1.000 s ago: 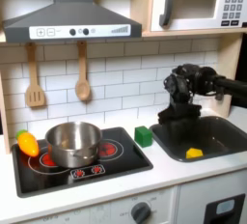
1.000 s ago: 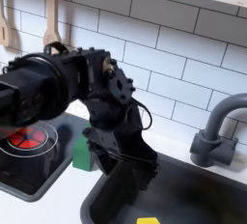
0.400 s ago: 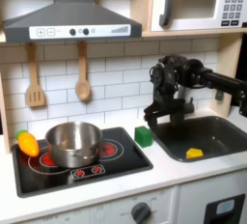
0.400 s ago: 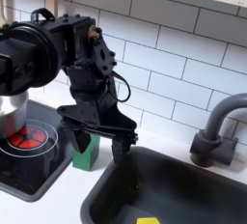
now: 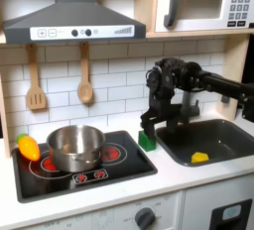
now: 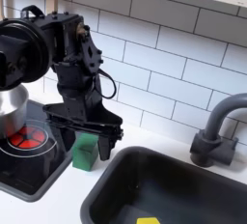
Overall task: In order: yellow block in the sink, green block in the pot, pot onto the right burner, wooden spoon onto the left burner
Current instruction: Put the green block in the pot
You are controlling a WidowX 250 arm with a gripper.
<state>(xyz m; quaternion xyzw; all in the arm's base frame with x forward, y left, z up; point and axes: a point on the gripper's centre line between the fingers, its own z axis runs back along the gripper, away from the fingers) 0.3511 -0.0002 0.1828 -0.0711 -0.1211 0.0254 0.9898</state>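
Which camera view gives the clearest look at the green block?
The second exterior view shows it best: the green block is close and large, standing on the white counter between the open fingers of the tool. In the first exterior view the block is small and partly covered by the tool.

Yellow block (image 5: 199, 157) lies in the dark grey sink (image 5: 233, 133). Green block (image 5: 148, 140) sits on the white worktop between stove and sink. Steel pot (image 5: 74, 147) sits on the stove. Wooden spoon (image 5: 85, 78) hangs upright on the tiled wall (image 5: 119, 75).
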